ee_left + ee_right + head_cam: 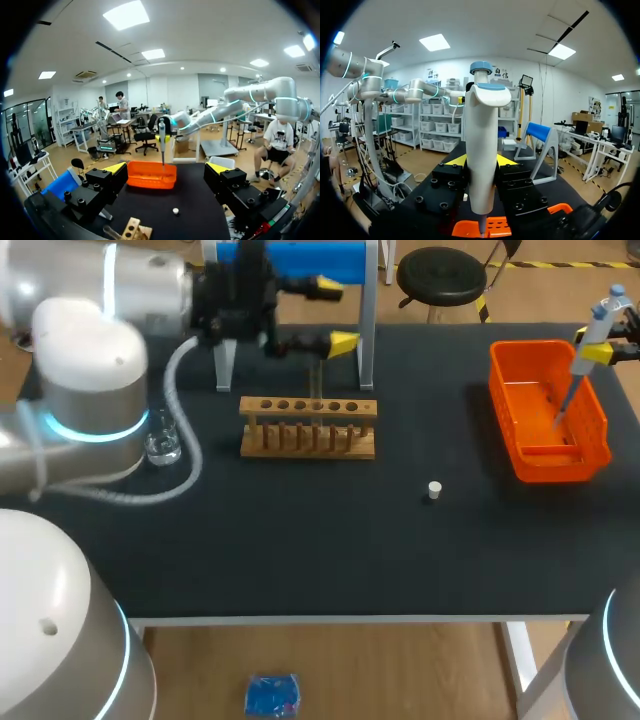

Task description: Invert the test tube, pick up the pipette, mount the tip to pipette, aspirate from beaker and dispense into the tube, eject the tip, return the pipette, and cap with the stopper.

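One pipette [603, 315], one orange bin [503, 400] at far right, one wooden rack [308, 427] with six holes, one white stopper [434, 490], one glass beaker [163, 445] at left, one blue stand [300, 260], two grippers: left gripper [335, 315], right gripper [595, 343].

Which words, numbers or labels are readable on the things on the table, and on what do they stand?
None can be read. The pipette, rack, bin, stopper and beaker show no legible print in any view.
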`<state>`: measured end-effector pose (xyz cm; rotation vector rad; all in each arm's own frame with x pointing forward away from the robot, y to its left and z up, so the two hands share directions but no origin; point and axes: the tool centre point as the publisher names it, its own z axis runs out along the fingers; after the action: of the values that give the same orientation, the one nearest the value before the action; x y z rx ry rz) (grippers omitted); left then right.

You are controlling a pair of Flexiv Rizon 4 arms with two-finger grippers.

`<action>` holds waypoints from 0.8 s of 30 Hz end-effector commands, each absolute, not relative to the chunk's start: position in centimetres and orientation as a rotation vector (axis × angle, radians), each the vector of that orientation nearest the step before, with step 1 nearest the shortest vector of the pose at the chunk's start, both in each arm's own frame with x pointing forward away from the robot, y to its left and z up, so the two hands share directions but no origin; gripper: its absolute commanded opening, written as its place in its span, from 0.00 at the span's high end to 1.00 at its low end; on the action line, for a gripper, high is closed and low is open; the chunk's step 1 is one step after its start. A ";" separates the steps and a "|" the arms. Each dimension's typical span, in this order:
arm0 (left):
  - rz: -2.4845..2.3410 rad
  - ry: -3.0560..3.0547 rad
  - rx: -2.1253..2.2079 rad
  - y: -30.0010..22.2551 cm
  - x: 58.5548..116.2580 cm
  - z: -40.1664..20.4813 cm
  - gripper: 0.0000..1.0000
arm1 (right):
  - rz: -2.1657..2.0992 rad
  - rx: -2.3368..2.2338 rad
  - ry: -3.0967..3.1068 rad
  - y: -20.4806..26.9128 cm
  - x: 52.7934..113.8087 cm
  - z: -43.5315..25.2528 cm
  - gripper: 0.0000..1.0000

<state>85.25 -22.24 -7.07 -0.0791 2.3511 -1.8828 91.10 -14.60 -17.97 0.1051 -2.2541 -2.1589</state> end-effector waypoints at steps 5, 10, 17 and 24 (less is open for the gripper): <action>-1.804 2.417 -0.093 -34.2 91.0 -5.2 0.00 | -2.156 0.111 -2.253 -14.7 91.2 -18.0 1.00; -1.817 2.398 -0.150 -37.8 92.0 -4.9 0.00 | -2.156 0.111 -2.253 -14.7 91.2 -18.0 1.00; -1.833 2.429 -0.168 -43.0 92.4 -5.1 0.00 | -2.156 0.111 -2.253 -14.7 91.2 -18.0 1.00; -1.844 2.441 -0.152 -45.9 91.8 -5.1 0.00 | -2.156 0.111 -2.253 -14.7 91.2 -18.0 1.00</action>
<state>91.09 -40.92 -4.00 -0.1445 2.4392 -1.8532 91.11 -14.59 -17.98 0.1055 -2.2537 -2.1589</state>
